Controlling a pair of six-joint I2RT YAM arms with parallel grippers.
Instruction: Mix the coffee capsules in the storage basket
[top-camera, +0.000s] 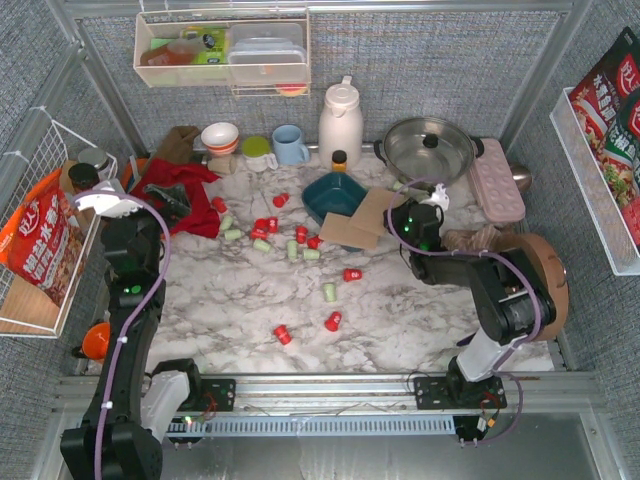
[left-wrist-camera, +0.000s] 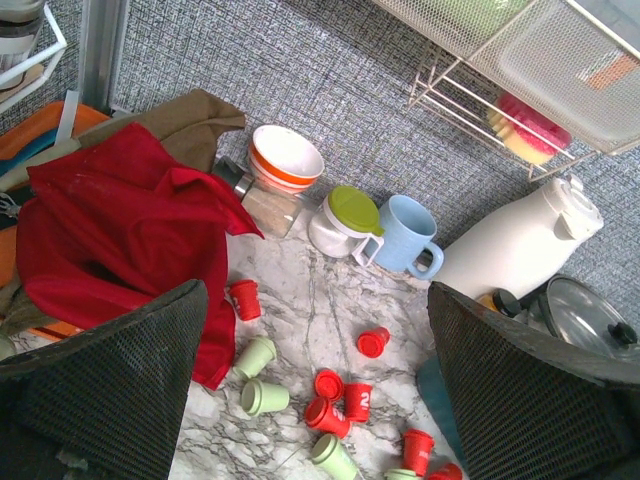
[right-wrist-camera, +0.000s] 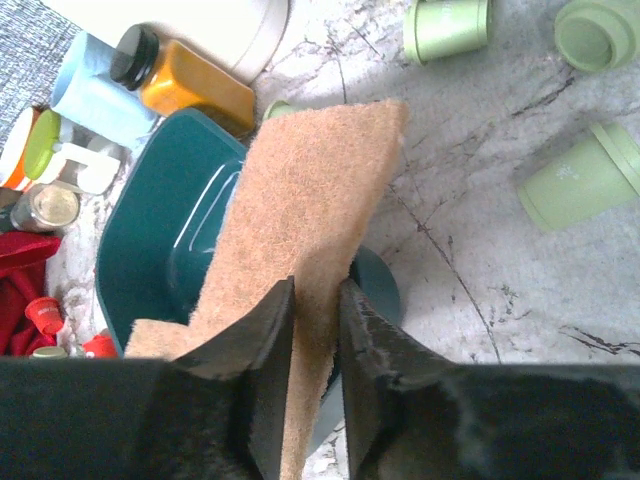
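The teal storage basket (top-camera: 325, 192) sits on the marble at the back, below the blue mug. A tan fibrous pad (top-camera: 360, 222) lies across its right part. My right gripper (top-camera: 400, 215) is shut on that pad (right-wrist-camera: 310, 180), its jaws pinching the near edge over the basket (right-wrist-camera: 160, 230). Red (top-camera: 352, 274) and mint green (top-camera: 329, 292) coffee capsules lie scattered on the marble; I see none in the visible part of the basket. My left gripper (left-wrist-camera: 315, 292) hangs open above the red cloth, holding nothing.
A red cloth (top-camera: 175, 190) lies at the left, with bowls (top-camera: 220, 136), a blue mug (top-camera: 290, 144), a white jug (top-camera: 340, 122) and a lidded pot (top-camera: 430, 148) along the back. An amber bottle (right-wrist-camera: 190, 85) stands beside the basket. A wire rack (top-camera: 40, 230) lines the left wall.
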